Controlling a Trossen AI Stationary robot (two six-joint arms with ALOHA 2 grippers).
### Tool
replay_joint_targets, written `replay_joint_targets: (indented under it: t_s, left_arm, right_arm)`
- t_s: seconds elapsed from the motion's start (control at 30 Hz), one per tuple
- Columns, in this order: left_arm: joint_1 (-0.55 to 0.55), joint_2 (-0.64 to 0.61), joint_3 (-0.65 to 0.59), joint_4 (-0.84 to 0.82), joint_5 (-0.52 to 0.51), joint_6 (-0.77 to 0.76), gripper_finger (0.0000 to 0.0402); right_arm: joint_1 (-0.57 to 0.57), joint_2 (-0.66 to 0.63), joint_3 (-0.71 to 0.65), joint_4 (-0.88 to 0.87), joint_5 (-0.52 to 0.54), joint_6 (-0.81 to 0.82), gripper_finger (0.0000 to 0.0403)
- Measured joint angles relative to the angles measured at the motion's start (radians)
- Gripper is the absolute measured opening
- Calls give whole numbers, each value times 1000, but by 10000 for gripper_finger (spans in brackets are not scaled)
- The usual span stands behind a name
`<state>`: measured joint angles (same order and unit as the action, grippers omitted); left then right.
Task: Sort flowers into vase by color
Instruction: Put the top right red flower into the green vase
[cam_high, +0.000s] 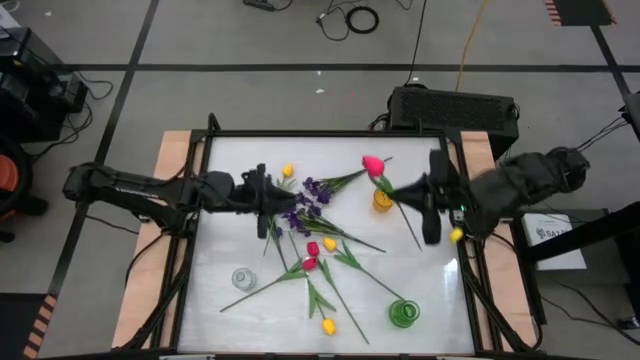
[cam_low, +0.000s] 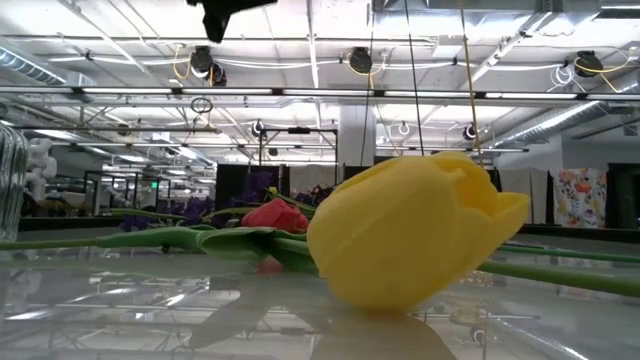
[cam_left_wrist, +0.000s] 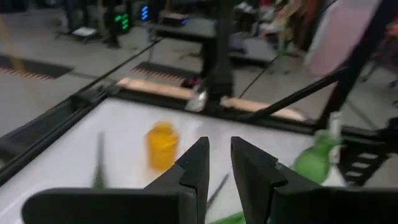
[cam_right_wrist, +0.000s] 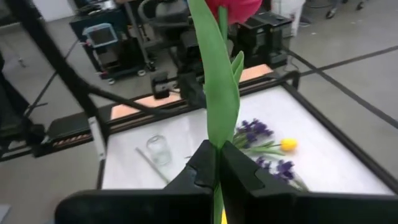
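The high view shows the sorting barely begun. Most of the flowers still lie loose across the white table (cam_high: 230, 170): a heap of purple sprigs (cam_high: 310, 195) near the middle, two red tulips (cam_high: 311, 256) just below them, a yellow tulip (cam_high: 328, 326) near the front edge and another yellow tulip head (cam_high: 288, 171) up by the left arm. Three vases stand on the table: a clear vase (cam_high: 243, 278), a green vase (cam_high: 403, 314) and a yellow vase (cam_high: 382, 199). None of them appears to hold a flower yet, as far as I can tell from above, so nearly everything is left to do.

The right gripper (cam_right_wrist: 217, 171) is the one at work. Its jaws are closed tight on the green stem of a pink-red tulip (cam_high: 372, 164), which stands up between the fingers in the right wrist view, leaf and bloom above. From overhead that arm reaches in from the right side, and the bloom hangs just beside the yellow vase.

The left gripper (cam_left_wrist: 219, 163) hovers over the purple sprigs at the table's left-centre, stretched out level from the left. Its jaws stand a narrow gap apart with nothing between them.
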<state>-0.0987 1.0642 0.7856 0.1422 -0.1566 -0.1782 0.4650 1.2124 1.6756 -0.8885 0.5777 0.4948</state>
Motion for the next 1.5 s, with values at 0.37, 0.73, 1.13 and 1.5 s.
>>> replay_joint_targets:
  t_s: [0.37, 0.73, 1.13, 1.5]
  left_arm:
    - [-88, 220, 5, 420, 37, -34, 77]
    - [-124, 486, 241, 372, 21, -71, 203]
    - [-191, 652, 338, 619, 118, 8, 287]
    - [-197, 744, 338, 727, 102, 11, 302]
  right_arm:
    - [192, 4, -60, -68, 308, 96, 0]
    - [205, -3, -326, 413, 390, -57, 0]
    - [213, 50, -328, 738, 252, -332, 0]
    - [181, 94, -328, 833, 254, -358, 0]
